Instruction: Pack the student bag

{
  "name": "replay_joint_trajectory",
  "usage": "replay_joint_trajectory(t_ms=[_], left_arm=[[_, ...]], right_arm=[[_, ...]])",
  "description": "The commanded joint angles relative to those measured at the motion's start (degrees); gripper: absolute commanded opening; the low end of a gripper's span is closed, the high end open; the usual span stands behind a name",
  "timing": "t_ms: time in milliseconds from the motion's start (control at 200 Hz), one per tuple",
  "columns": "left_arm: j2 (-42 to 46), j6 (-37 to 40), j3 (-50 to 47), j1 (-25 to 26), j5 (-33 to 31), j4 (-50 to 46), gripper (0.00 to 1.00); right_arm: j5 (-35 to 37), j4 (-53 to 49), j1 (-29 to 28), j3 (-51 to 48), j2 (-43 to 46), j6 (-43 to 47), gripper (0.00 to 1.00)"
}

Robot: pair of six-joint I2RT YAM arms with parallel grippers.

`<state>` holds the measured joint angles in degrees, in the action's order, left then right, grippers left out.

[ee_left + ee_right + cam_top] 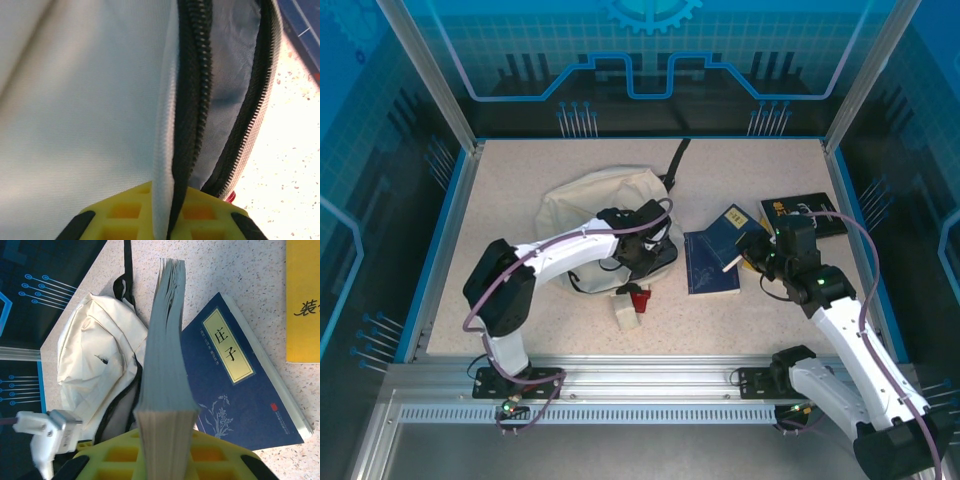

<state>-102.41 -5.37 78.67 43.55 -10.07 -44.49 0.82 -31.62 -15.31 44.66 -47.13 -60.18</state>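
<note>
Careful: your left gripper [167, 212] pinches the cream fabric backpack [590, 200] by its zipper edge [192, 100]; the thick pale-paged book [165, 365] clamped in your right gripper [165, 452] may snag that seemingly narrow mouth.

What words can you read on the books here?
"庄子": on the cream label of the dark blue book.
"装": on the yellow cover; the next character is cut off by the picture's edge.
The red seal on the dark blue book: too small to read.
Lettering on the black book: too blurred to read.
</note>
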Motion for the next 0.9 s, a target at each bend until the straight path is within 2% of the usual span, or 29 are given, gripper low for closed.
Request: replay_joint_trajectory(t_ms=[0,225,405,555,725,895], left_arm=[[5.0,2.4,0.7,0.2,-3.8,0.9,0.08],[9.9,6.1,5.4,0.2,-12.6,2.0,0.07],[11.8,9.0,9.6,0.2,-20.8,7.7,0.05],[11.9,9.1,12.5,0.1,-20.4,11.7,0.04],[9.6,8.7,15.8,0.1,-19.9,11.6,0.04],[9.2,8.4,16.2,0.2,-19.0,11.0,0.04]], right_arm=[[-1.2,2.3,-0.1,-0.5,1.1,-0.7,0.15],[-3.1,5.7,-2.9,-1.0,0.6,-0.8,0.15],[-3.6,11.1,-10.0,-1.3,-0.7,-2.2,0.15],[-3.0,18.1,-17.4,-2.3,-4.1,-4.9,0.15],[-2.9,25.0,-23.0,-2.0,-11.7,-7.5,0.15],[-3.3,33.6,-24.8,0.0,-21.0,-10.4,0.14]])
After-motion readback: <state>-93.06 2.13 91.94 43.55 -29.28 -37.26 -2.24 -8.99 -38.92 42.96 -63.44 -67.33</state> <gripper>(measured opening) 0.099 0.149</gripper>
